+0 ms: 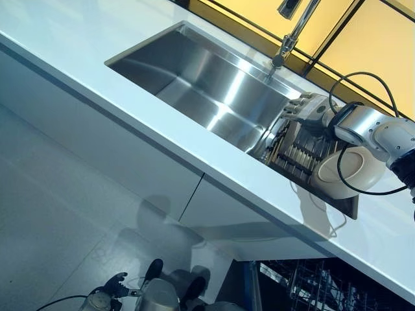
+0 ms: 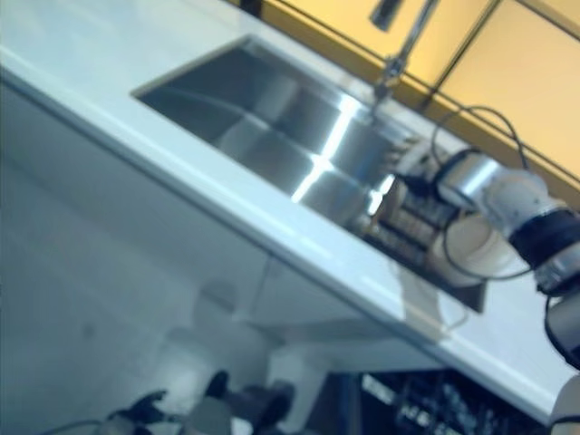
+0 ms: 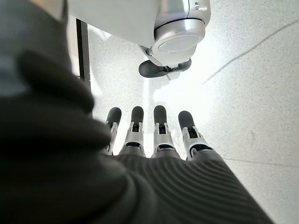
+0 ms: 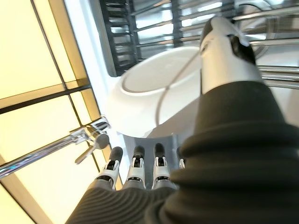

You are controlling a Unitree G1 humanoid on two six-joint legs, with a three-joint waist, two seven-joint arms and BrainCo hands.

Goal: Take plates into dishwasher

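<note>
A white plate (image 1: 350,172) stands on edge in a dark dish rack (image 1: 295,152) set into the right end of the sink. My right hand (image 1: 305,107) hangs open just over the rack, beyond the plate, and is not holding it. In the right wrist view its fingers (image 4: 135,170) are straight, with the thumb stretched up beside the plate (image 4: 149,98). The dishwasher's wire rack (image 1: 311,285) shows open below the counter at the lower right. My left hand (image 3: 161,135) hangs low and open over the floor, holding nothing.
A steel sink (image 1: 207,78) is sunk into the white counter (image 1: 78,58), with a faucet (image 1: 288,39) at its back edge. White cabinet fronts (image 1: 97,149) run below the counter. Yellow panels with dark frames (image 1: 369,45) stand behind it.
</note>
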